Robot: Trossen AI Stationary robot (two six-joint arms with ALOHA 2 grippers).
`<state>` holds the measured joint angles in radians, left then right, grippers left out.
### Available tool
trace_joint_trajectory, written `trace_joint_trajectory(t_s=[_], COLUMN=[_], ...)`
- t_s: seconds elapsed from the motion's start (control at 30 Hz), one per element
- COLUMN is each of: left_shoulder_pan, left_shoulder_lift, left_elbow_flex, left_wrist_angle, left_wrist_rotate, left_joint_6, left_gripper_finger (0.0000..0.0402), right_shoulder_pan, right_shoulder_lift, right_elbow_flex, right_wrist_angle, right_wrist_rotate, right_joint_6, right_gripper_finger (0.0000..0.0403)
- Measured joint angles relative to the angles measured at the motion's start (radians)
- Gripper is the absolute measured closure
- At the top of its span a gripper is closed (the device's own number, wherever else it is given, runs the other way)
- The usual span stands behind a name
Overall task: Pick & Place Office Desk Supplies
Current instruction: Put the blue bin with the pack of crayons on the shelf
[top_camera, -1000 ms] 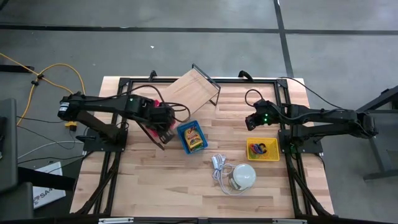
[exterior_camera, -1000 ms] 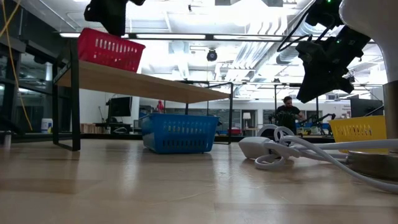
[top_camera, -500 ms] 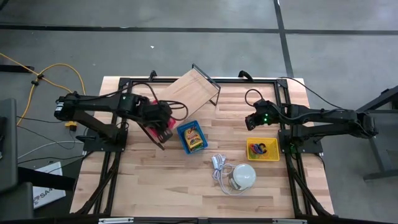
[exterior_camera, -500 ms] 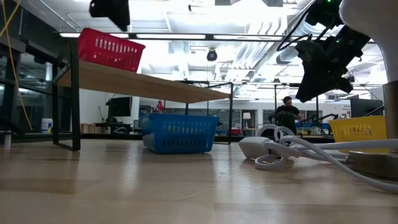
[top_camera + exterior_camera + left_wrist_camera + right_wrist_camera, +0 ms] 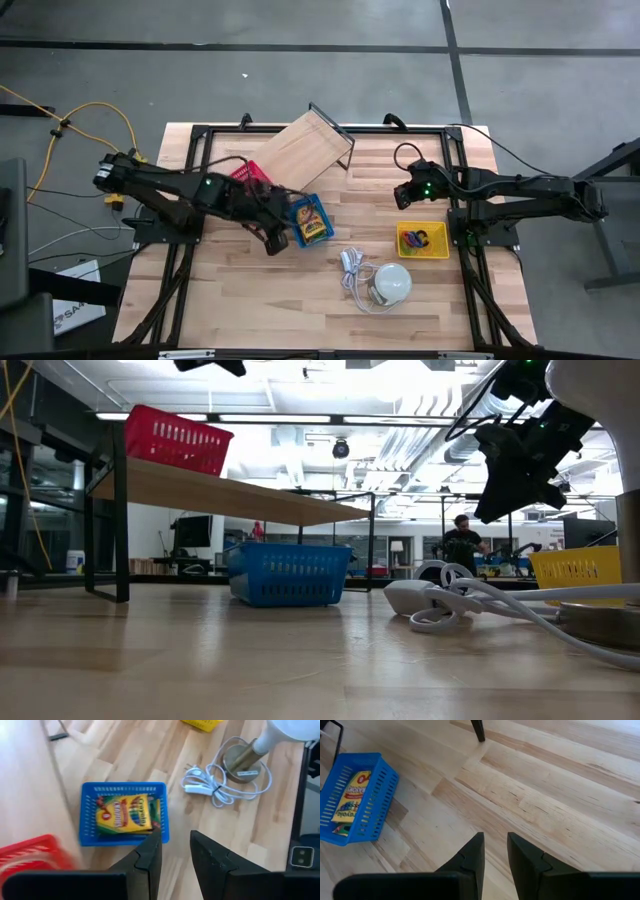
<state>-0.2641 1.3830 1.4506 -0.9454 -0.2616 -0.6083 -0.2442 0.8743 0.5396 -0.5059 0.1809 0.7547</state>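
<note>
— Which arm sat nearer the yellow-green crayon packet [image 5: 311, 220]?
— The left end effector [image 5: 277, 238], fingers narrowly parted and empty, hung just beside the blue plastic mesh basket [image 5: 162, 815] holding it; the packet's long axis ran along the basket.
— The right end effector [image 5: 405, 197]?
— Well apart, narrow, empty, over bare wooden surface [image 5: 250, 290]; open workshop behind.

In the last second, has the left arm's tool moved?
Yes. In the high view the left tool has slid from beside the red basket toward the blue basket.
</note>
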Motion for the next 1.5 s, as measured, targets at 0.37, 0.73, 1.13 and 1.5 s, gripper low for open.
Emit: trace_joint_trajectory(t_s=[0.37, 0.73, 1.13, 1.5], left_shoulder_pan=[-0.039, -0.017, 0.015, 0.063], left_shoulder_lift=[0.145, 0.355, 0.479, 0.579], left_elbow_flex=[0.038, 0.243, 0.283, 0.283], left_wrist_angle=[0.113, 0.112, 0.047, -0.017], left_wrist_rotate=[-0.003, -0.002, 0.001, 0.083], left_joint_6=[-0.099, -0.046, -0.059, -0.066], left_gripper_finger=[0.0304, 0.0304, 0.0304, 0.0304], right_shoulder_pan=[0.000, 0.000, 0.000, 0.000], right_shoulder_lift=[0.000, 0.000, 0.000, 0.000], right_elbow_flex=[0.000, 0.000, 0.000, 0.000], right_wrist_angle=[0.017, 0.025, 0.044, 0.048], right_wrist_rotate=[0.000, 0.000, 0.000, 0.000], right_joint_6=[0.000, 0.000, 0.000, 0.000], right_gripper_finger=[0.0332, 0.0332, 0.0332, 0.0332])
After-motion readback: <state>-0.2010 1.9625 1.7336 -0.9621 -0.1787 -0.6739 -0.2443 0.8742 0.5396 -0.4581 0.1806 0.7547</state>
